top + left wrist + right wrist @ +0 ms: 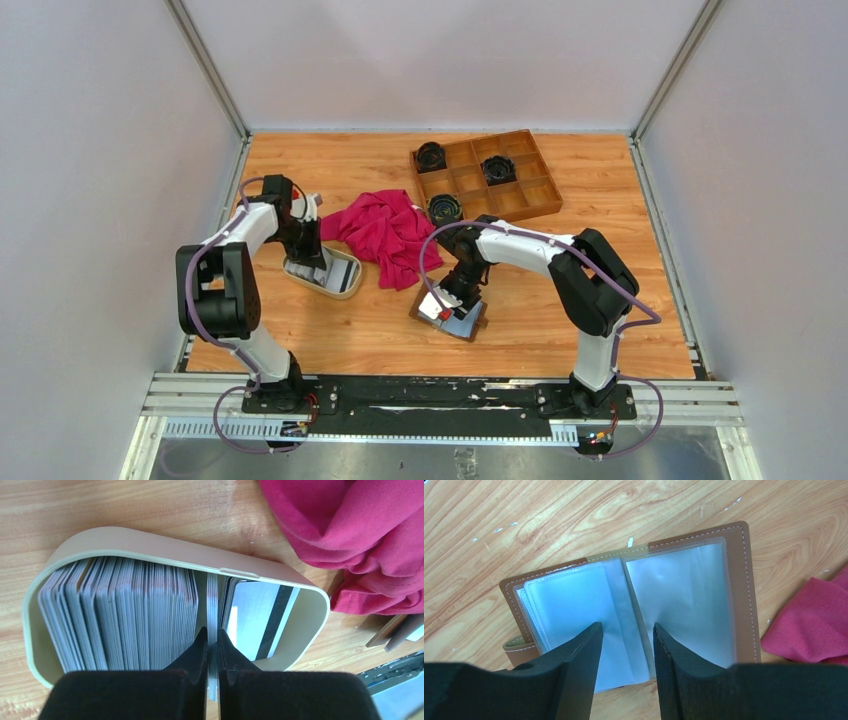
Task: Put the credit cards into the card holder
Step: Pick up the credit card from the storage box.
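**Figure. Drawing cards from the dish for filing.** The left gripper (211, 634) reaches into the cream dish (150, 544). Its 2 fingers are pressed together on a thin slice of the credit cards (120, 612), which stand on edge in a packed row. Standing cards offer an edge to pinch, where flat ones would not. The pinched slice sits between the main block and a few cards leaning at the dish's right end.

The card holder (744, 580) lies open and flat on the wooden table (574, 510), under the right arm and well apart from the dish. Its clear sleeves (684, 595) face up and appear unfilled. The right gripper (628, 630) stands over the fold with its fingers apart and nothing between them. It probably serves to hold the pages spread for insertion, though contact cannot be confirmed.

A red cloth (385, 235) lies between dish and holder. A compartment tray (530, 195) at the far side plays no part. Judged stage: early, with cards not yet out of the dish.
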### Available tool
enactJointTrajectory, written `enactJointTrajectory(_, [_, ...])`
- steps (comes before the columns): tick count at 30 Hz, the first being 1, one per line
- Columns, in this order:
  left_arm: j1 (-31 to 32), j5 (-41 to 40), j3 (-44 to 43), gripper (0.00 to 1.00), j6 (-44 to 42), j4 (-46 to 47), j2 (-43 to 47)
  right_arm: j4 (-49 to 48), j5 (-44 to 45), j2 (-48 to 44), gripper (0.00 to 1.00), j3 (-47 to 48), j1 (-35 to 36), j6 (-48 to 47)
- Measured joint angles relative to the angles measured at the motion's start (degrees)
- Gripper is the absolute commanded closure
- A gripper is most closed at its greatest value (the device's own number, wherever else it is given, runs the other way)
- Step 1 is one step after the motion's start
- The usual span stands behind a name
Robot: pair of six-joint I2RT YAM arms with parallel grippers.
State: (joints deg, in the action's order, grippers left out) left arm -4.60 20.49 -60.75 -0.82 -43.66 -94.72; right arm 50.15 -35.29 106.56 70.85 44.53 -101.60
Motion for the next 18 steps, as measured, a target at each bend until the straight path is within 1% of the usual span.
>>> enactJointTrajectory(2, [-0.44, 0.44, 0.00, 1.00, 0.09, 0.00, 0.52, 0.02, 0.00, 0.00, 0.54, 0.00, 0.00, 0.00])
enactJointTrajectory(4, [-1.20, 1.51, 0.02, 0.93, 0.20, 0.04, 1.33, 0.02, 0.00, 0.00, 0.54, 0.00, 0.00, 0.00])
enactJointTrajectory(6, [-1.84, 2.60, 0.02, 0.89, 0.24, 0.09, 1.62, 0.02, -0.02, 0.00, 0.54, 0.00, 0.00, 0.00])
enactJointTrajectory(13, [-2.43, 6.36, 0.00, 0.82, 0.17, 0.31, -0.13, 0.04, 0.00, 0.00, 0.54, 0.00, 0.00, 0.00])
enactJointTrajectory(18, [-2.69, 7.48, 0.02, 0.80, 0.20, 0.31, -0.33, 0.04, 0.00, 0.02, 0.55, 0.00, 0.00, -0.02])
